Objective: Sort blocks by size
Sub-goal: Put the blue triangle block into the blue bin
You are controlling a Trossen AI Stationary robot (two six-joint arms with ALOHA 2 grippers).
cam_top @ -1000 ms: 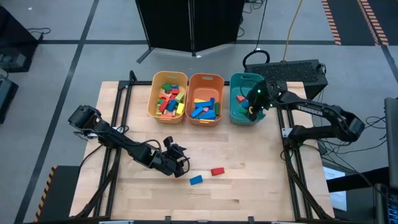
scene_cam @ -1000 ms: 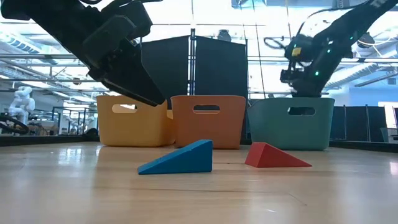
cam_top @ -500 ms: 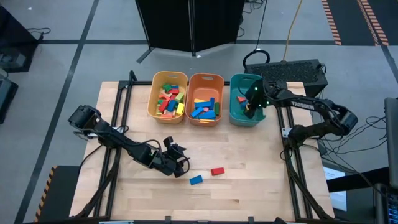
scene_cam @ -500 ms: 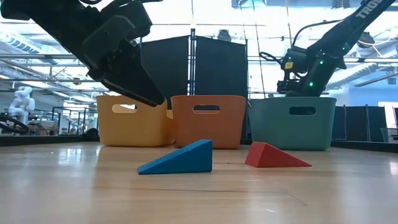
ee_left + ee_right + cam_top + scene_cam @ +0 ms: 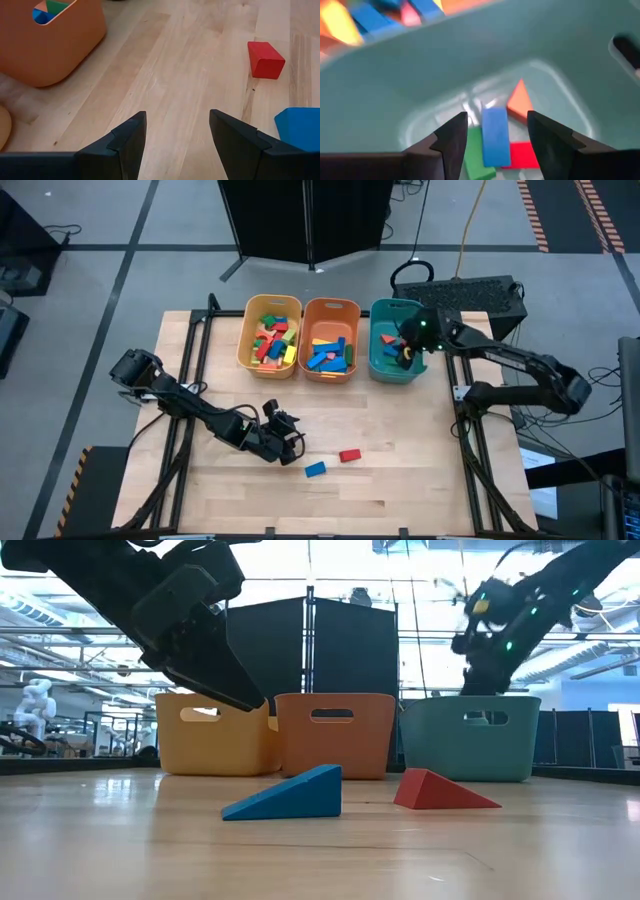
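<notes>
sorting status: most blocks lay in the three bins along the upper middle of the high view; two wedges were left out on the bench [image 5: 420, 470], a likely sign that the job was nearly done.
right tool [image 5: 404, 352]: hung over the teal bin [image 5: 378, 365] at upper right of centre, fingers spread and pinching nothing; it was probably there because a block goes into that bin from above.
teal bin contents: a blue bar [image 5: 495, 135], a green piece [image 5: 476, 152], a red piece [image 5: 525, 155] and an orange wedge [image 5: 520, 100] lay on its floor, seen between the fingers in the right wrist view.
left tool [image 5: 285, 440]: sat low over the bench at lower left of centre, fingers spread with bare wood between them, apparently aimed toward the loose wedges.
blue wedge [image 5: 315, 469]: lay on the bench just right of the left tool, lower centre.
red wedge [image 5: 349, 455]: lay near the blue one, slightly up and right, apart from it.
yellow bin [image 5: 246, 345]: held a heap of small mixed pieces.
orange bin [image 5: 304, 345]: held blue, green and yellow blocks.
</notes>
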